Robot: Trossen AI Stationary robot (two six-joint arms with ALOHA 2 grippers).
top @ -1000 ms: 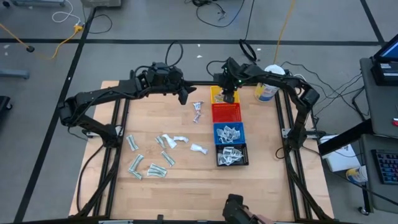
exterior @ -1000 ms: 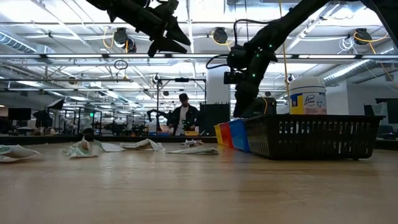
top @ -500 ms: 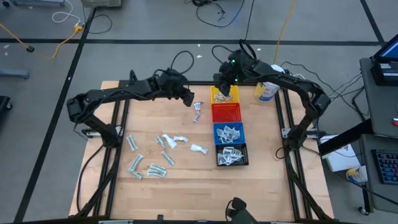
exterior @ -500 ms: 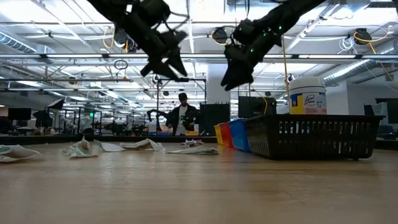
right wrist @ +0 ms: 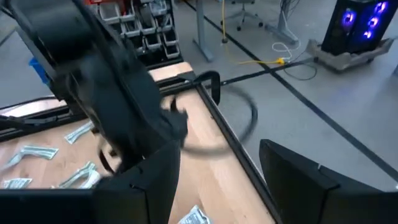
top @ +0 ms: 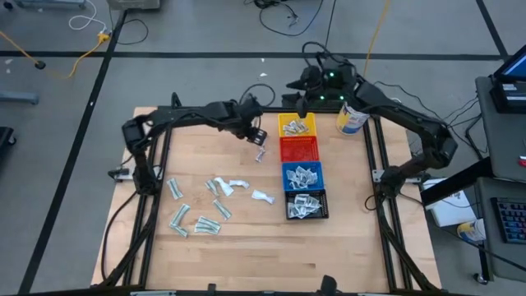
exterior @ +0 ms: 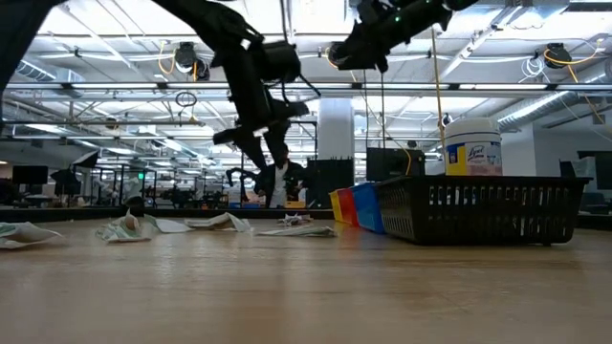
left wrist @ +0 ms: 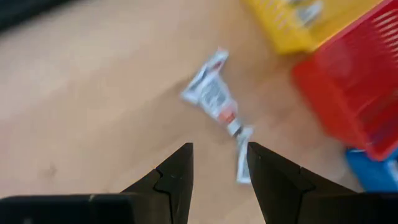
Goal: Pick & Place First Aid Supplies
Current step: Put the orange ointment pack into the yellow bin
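One white first aid packet lies on the wood just left of the yellow bin (top: 283,130); the left wrist view shows it as a white-and-red sachet (left wrist: 211,96) with a narrow waist (left wrist: 241,163). My left gripper (top: 257,131) (left wrist: 219,180) hangs open above it, tipped down, nothing between its fingers. My right gripper (top: 297,89) (right wrist: 217,180) stands open and empty, high over the table's far edge beyond the yellow bin. Several pale green and white packets (top: 215,187) lie spread on the table's left half.
Yellow, red (top: 299,149), blue (top: 302,175) and black (top: 306,204) bins stand in a row, far to near; the yellow, blue and black ones hold packets. A white jar (top: 352,119) stands at the far right. Bare wood lies near the front edge.
My left gripper has come down and toward the table's right, tipping its fingers downward over the one packet beside the yellow bin. My right gripper has risen from over the yellow bin, gone toward the far edge and tipped up nearer to level.
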